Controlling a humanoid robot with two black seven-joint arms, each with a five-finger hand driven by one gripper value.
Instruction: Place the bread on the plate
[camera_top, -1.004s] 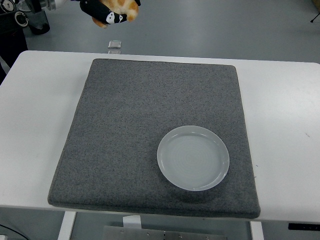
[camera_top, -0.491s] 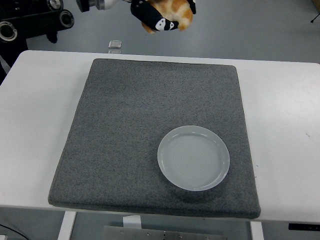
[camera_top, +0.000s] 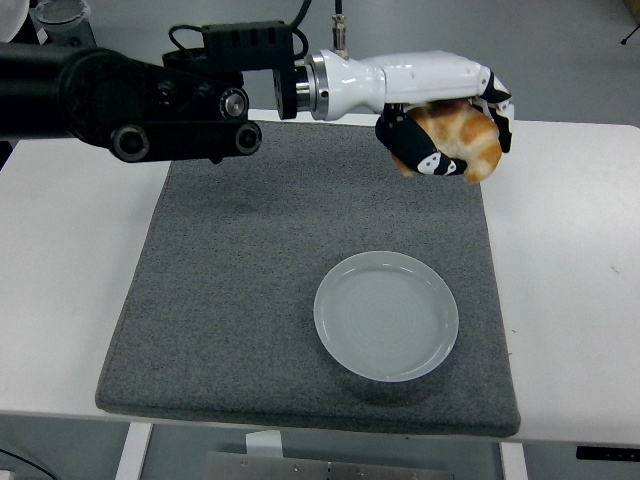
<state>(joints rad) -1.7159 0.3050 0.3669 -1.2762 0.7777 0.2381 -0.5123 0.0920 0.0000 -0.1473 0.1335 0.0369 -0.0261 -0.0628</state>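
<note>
The robot's left hand (camera_top: 445, 125), reaching in across the table (camera_top: 70, 250), holds the bread (camera_top: 462, 145) with fingers curled round it, above the far right corner of the grey mat (camera_top: 240, 290). The plate (camera_top: 386, 315) lies empty near the mat's near right corner. The carry appears under way; next the loaf must come down over the plate before release.

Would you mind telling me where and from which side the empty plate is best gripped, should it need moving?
Grip the plate at its raised rim, probably on the right side, coming in low from the right. It lies flat on the grey mat, so only the rim offers an edge. The left hand, holding the bread, is busy.
</note>
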